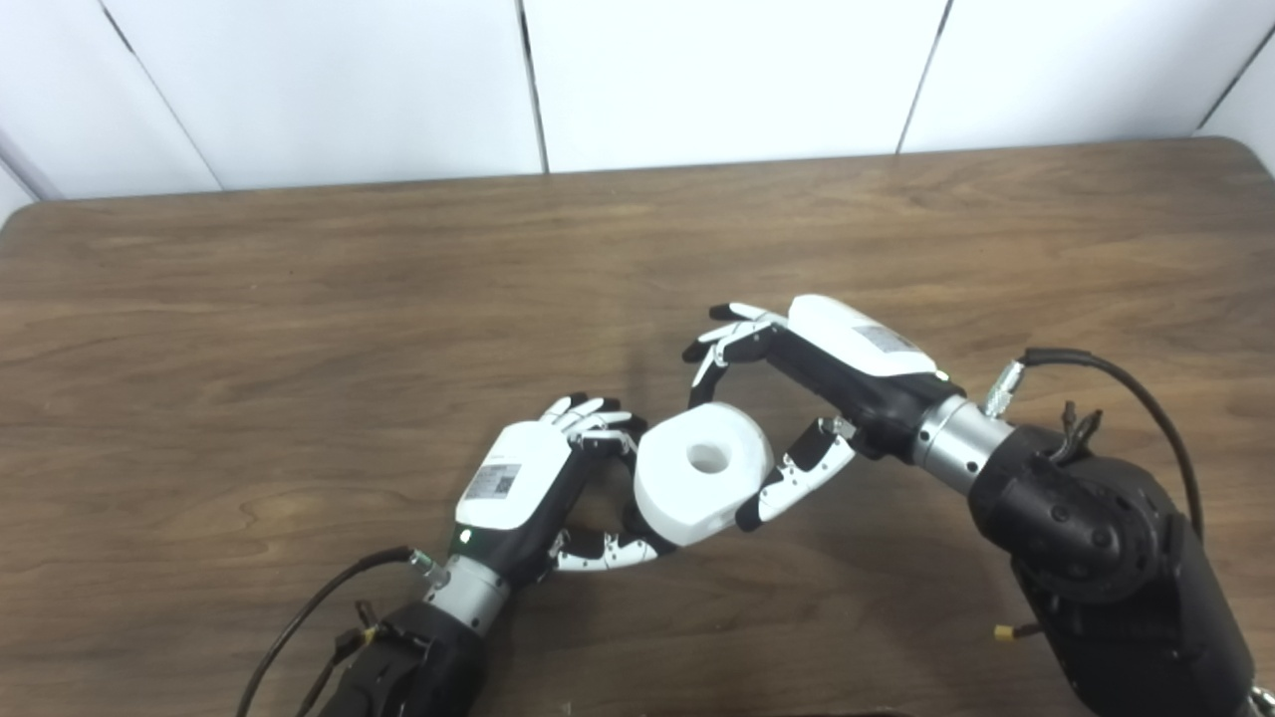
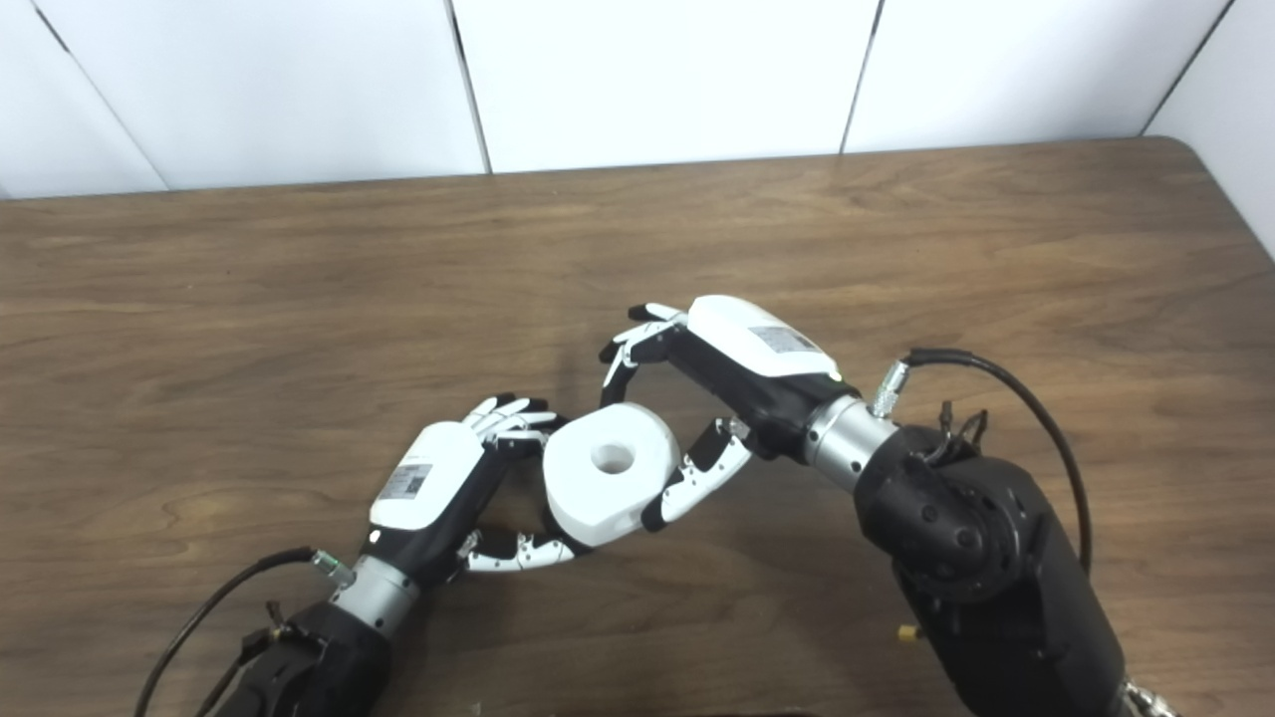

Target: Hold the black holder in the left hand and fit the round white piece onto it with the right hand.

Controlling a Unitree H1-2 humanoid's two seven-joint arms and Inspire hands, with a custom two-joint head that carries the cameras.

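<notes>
Both hands meeting on the round white piece point(image 1: 703, 472) over the table point(image 1: 299, 299)

Left hand point(image 1: 543, 488) curls around its near-left side, black holder mostly hidden. Right hand point(image 1: 797, 398) pinches it, thumb at the right edge, fingers point(image 1: 719, 344) over the far rim. Hand-back labels point(image 1: 495, 481) too blurry to read.

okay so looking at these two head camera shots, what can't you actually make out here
- Black holder: not visible in either eye view; the round white piece and the left robot hand would cover it.
- Right robot hand: its fingertips' contact with the piece is hidden behind it.
- Both forearms: cut off by the bottom edge.
</notes>
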